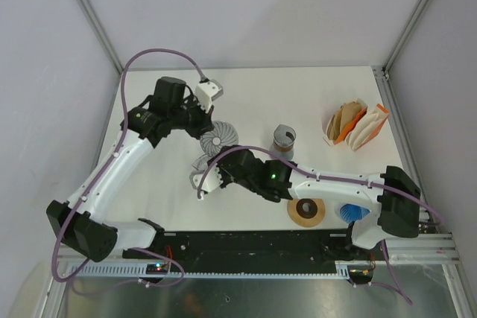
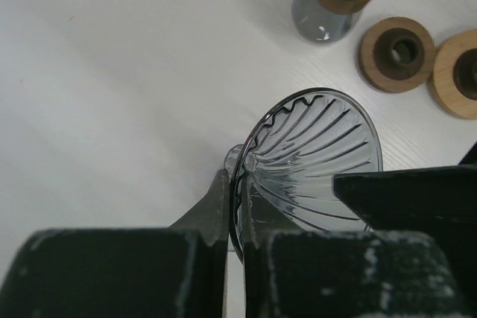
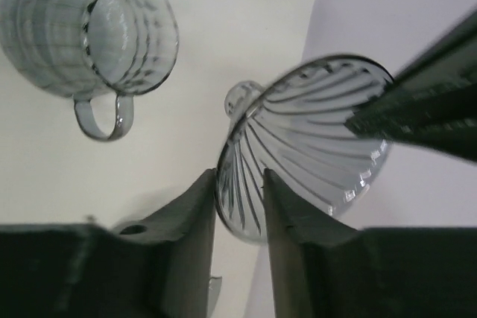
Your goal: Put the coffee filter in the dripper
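The clear ribbed glass dripper [image 1: 222, 138] is held tilted above the table, left of centre. My left gripper [image 1: 207, 123] is shut on its rim, the fingers pinching the glass wall in the left wrist view [image 2: 237, 176], where the dripper [image 2: 320, 154] fills the middle. My right gripper [image 1: 223, 156] comes from below and its fingers sit on either side of the dripper [image 3: 313, 132] wall in the right wrist view [image 3: 240, 176], touching it. The paper coffee filters [image 1: 354, 124], white and brown, stand in an orange holder at the far right, away from both grippers.
A second ribbed glass piece with a handle [image 3: 97, 27] lies on the table under the right gripper [image 1: 201, 163]. A glass carafe with a wooden collar [image 1: 283, 141] stands mid-table. A wooden ring [image 1: 307, 211] and a blue object [image 1: 354, 212] lie near the front edge.
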Robot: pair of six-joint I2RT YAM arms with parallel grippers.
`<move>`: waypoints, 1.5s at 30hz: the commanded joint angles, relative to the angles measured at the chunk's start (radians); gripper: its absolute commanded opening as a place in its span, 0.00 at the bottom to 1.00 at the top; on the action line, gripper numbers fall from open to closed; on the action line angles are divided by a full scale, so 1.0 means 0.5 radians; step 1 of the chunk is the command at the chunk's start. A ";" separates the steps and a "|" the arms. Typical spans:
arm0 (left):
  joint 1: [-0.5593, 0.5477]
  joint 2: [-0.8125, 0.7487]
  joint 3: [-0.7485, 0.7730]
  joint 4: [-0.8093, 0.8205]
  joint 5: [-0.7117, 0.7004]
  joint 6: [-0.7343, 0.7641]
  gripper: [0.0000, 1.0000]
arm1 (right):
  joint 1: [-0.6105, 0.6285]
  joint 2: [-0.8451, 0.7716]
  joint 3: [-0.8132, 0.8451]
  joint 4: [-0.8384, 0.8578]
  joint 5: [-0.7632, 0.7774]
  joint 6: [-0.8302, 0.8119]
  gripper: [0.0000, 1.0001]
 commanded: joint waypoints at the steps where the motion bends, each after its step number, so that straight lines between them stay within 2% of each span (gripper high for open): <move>1: 0.203 0.058 -0.039 0.031 0.112 -0.084 0.00 | -0.008 -0.019 0.075 0.407 -0.036 0.175 0.41; 6: 0.342 0.066 -0.075 0.030 0.246 -0.133 0.00 | -0.013 -0.031 0.075 0.464 -0.112 0.298 0.54; 10: 0.418 0.067 -0.093 0.030 0.331 -0.167 0.00 | -0.013 -0.096 0.075 0.466 -0.251 0.418 0.60; 14: 0.490 0.058 -0.085 0.033 0.422 -0.212 0.00 | -0.052 -0.169 0.075 0.572 -0.326 0.660 0.72; 17: 0.545 0.037 -0.073 0.036 0.512 -0.272 0.00 | -0.186 -0.230 0.088 0.659 -0.380 1.201 0.82; 22: 0.610 -0.015 -0.101 0.032 0.631 -0.357 0.00 | -0.547 -0.247 0.223 0.516 -0.598 2.339 0.89; 24: 0.638 -0.027 -0.130 0.031 0.691 -0.377 0.00 | -0.619 -0.225 0.256 0.415 -0.585 2.603 0.91; 27: 0.683 -0.030 -0.176 0.031 0.814 -0.407 0.00 | -0.658 -0.153 0.306 0.275 -0.486 2.786 0.87; 30: 0.703 -0.031 -0.212 0.032 0.854 -0.417 0.00 | -0.690 -0.053 0.346 0.187 -0.577 2.929 0.79; 36: 0.729 -0.060 -0.238 0.032 0.888 -0.424 0.00 | -0.680 0.082 0.396 0.111 -0.653 2.994 0.68; 41: 0.745 -0.080 -0.241 0.030 0.890 -0.427 0.00 | -0.672 0.114 0.446 0.051 -0.680 2.978 0.64; 45: 0.841 -0.077 -0.249 0.030 0.893 -0.409 0.00 | -0.675 0.023 0.452 -0.046 -0.637 2.927 0.65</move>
